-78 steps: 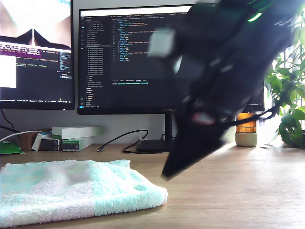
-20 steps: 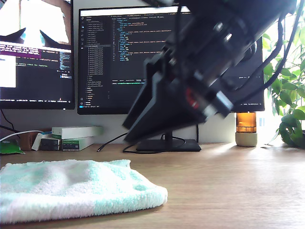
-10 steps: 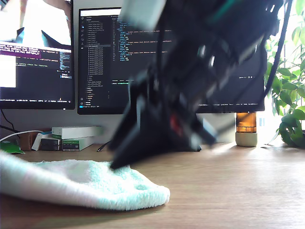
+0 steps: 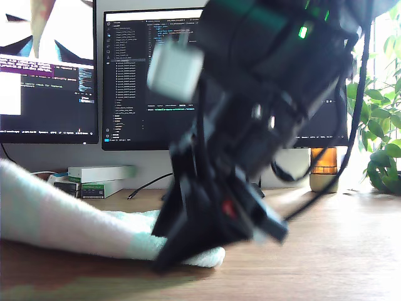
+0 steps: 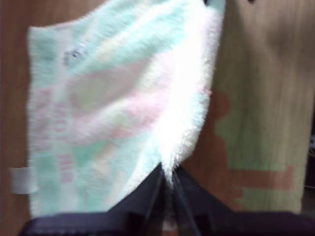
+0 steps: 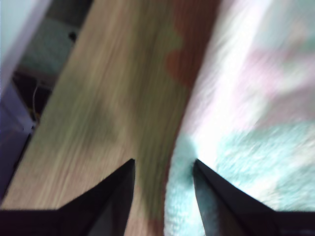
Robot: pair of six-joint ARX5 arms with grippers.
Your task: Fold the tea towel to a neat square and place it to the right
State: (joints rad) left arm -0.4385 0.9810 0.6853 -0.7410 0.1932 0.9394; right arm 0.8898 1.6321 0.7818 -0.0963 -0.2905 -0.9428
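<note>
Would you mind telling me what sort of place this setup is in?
Likely an office or home desk: two monitors showing code, a wooden desktop, and a houseplant.

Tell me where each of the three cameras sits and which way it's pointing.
Exterior view: low at desk level, facing the monitors; an arm fills the middle, over the tea towel.
First wrist view: on my first pincer, looking down at the towel edge it pinches.
Second wrist view: on my second pincer, open over the desk and towel edge.
All three share the towel.
</note>
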